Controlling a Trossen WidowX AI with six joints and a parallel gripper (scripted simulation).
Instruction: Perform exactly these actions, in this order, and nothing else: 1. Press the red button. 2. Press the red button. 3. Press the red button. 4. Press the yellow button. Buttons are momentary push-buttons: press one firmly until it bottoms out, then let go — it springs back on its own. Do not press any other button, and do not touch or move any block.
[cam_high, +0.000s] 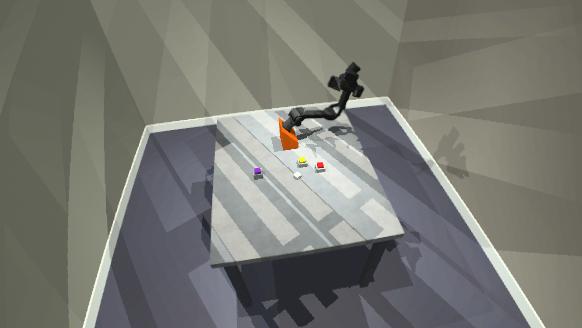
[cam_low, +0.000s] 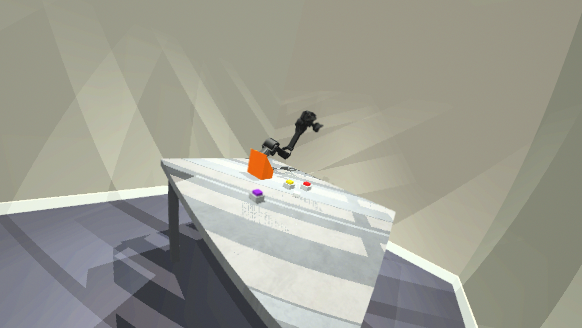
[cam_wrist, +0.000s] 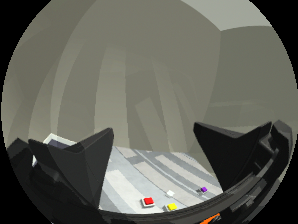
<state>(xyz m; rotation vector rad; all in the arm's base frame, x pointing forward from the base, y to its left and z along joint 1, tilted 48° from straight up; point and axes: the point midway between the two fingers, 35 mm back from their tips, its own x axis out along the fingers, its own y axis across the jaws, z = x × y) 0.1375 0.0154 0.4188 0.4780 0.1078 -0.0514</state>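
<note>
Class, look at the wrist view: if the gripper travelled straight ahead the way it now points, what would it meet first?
Probably nothing nearby. The open gripper aims out above the table, toward the far wall. The red button lies below that line. Depth is uncertain.

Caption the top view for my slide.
Arm raised with open claw past the table's far edge, well above the red button, yellow button, purple button and white block.
</note>
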